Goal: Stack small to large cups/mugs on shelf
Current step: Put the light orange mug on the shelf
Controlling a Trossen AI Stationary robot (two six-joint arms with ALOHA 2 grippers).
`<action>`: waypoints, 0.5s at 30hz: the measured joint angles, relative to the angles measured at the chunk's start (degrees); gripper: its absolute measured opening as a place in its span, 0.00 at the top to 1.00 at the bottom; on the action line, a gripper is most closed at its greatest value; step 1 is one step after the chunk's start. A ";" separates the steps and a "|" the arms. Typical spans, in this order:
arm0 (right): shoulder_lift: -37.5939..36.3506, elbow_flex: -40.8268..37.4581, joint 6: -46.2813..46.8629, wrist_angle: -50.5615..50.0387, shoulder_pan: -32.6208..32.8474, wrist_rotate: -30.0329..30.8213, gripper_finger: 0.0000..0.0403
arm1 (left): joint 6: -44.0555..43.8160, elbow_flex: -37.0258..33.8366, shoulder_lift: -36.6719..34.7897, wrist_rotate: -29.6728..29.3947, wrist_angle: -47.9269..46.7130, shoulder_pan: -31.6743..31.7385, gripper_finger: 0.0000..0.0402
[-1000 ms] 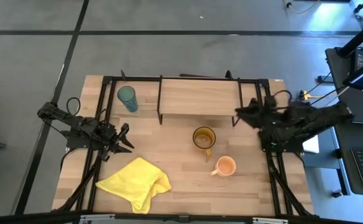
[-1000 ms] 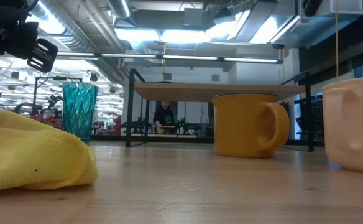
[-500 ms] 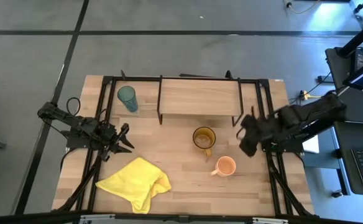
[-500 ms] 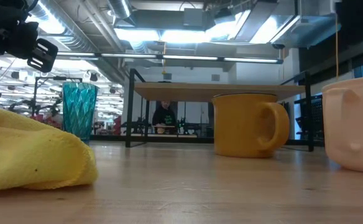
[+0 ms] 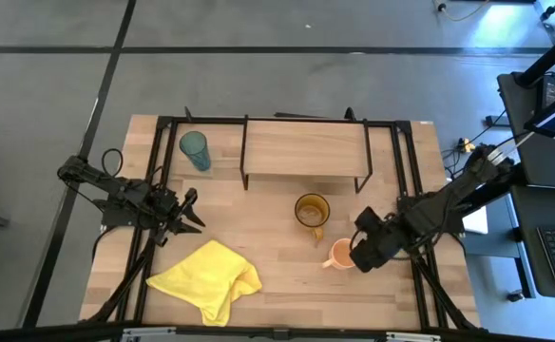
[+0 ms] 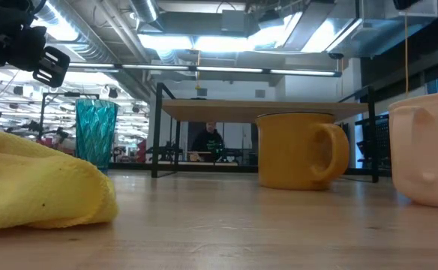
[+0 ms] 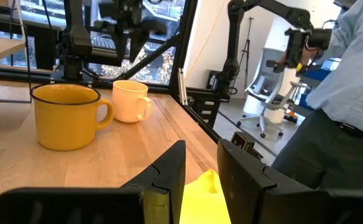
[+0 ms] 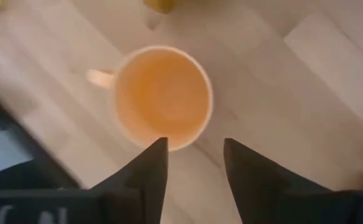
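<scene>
The cloth (image 5: 206,278) lies crumpled by the front-left corner of the table (image 5: 287,290). Right of it and a little farther in, nearer the table's right edge, the orange mug (image 5: 340,253) stands upright on the wood, its handle toward the cloth. The right gripper (image 5: 360,255) hangs over this mug's right side. In the right wrist view its fingers (image 8: 145,171) stand partly open above the rim and grip nothing. Pale marks on the gripper's body are too blurred to read.

Farther in, near the middle, the amber mug (image 5: 312,211) stands upright just in front of the shelf (image 5: 304,147). Level with it, by the left edge, the left gripper (image 5: 190,211) waits above the wood, its fingers (image 7: 169,171) a little apart and holding nothing.

The shelf runs along the far edge. The tumbler (image 5: 195,149) stands upright on the table beside its left end, near the far-left corner.

A person (image 7: 343,93) in a pale shirt stands on the near side of the table.
</scene>
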 joint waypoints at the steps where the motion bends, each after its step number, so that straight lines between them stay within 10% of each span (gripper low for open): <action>1: 0.61 -0.98 0.78 0.83 0.00 0.08 0.60 | 0.00 0.01 0.00 -0.01 -0.01 0.00 0.78; 15: 4.28 -6.29 7.49 10.59 -0.07 6.58 0.60 | 0.01 0.01 0.00 0.00 -0.01 0.00 0.78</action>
